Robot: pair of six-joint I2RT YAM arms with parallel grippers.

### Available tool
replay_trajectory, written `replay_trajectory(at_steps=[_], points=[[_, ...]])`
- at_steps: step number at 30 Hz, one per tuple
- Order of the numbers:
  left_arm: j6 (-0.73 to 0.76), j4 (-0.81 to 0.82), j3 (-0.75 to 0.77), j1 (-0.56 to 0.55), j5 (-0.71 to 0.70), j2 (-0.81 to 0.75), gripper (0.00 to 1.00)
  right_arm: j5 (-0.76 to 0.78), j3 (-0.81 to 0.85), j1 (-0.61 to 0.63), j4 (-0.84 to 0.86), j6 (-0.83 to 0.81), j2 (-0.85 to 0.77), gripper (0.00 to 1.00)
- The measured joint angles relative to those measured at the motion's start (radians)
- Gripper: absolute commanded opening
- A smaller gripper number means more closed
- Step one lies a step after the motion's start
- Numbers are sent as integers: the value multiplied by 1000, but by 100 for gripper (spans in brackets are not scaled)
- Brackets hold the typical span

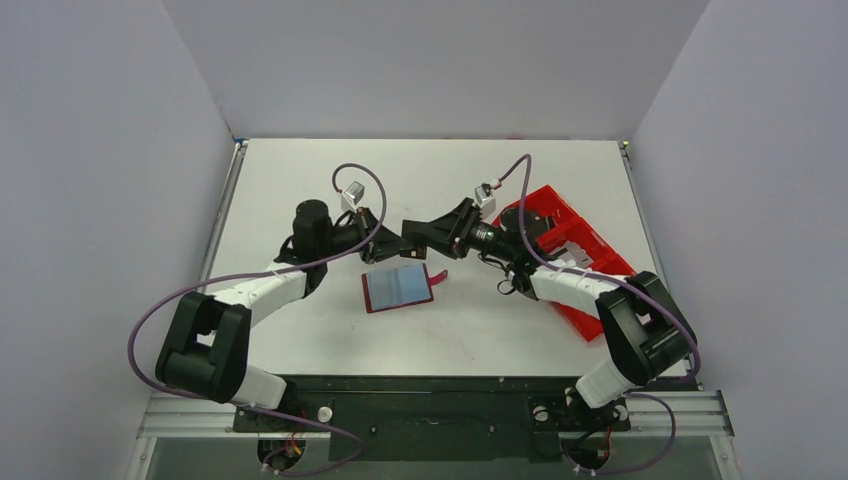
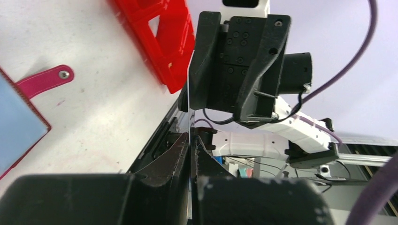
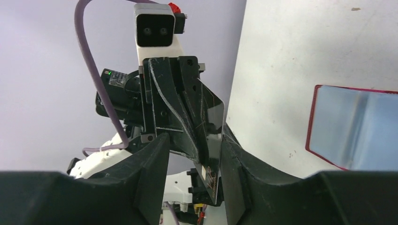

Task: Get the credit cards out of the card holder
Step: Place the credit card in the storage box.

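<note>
The card holder (image 1: 398, 287) lies spread open on the table, dark-red rim around a light blue inside, its strap (image 1: 440, 275) pointing right. It also shows in the left wrist view, card holder (image 2: 19, 126), and in the right wrist view, card holder (image 3: 356, 126). Above it the two grippers meet tip to tip. My left gripper (image 2: 192, 138) is shut on a thin credit card (image 2: 188, 117), seen edge-on. The same credit card (image 3: 211, 126), dark and glossy here, stands between the parted fingers of my right gripper (image 3: 195, 136), which is open, with the card close to one finger.
A bright red compartment tray (image 1: 570, 250) lies at the right of the table under the right arm; the red tray (image 2: 159, 33) also shows in the left wrist view. White table surface surrounds the holder.
</note>
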Motion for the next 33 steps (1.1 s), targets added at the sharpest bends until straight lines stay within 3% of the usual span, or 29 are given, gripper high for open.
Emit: replay_trajectory(at_steps=[8, 10, 15, 20, 23, 33], points=[[-111, 161, -1, 0, 42, 26, 0, 0, -7, -1, 81, 64, 2, 1], [-123, 182, -1, 0, 49, 28, 1, 0, -10, -1, 86, 70, 3, 0], [-135, 194, -2, 1, 61, 33, 29, 0, -11, 0, 99, 80, 4, 0], [-98, 152, -3, -2, 63, 32, 37, 16, -11, -3, 56, 49, 0, 0], [-23, 41, -1, -2, 41, 21, 41, 48, -11, -14, -39, -2, -23, 0], [393, -637, 171, -3, -247, -90, 45, 231, -14, -89, -361, -171, -199, 0]])
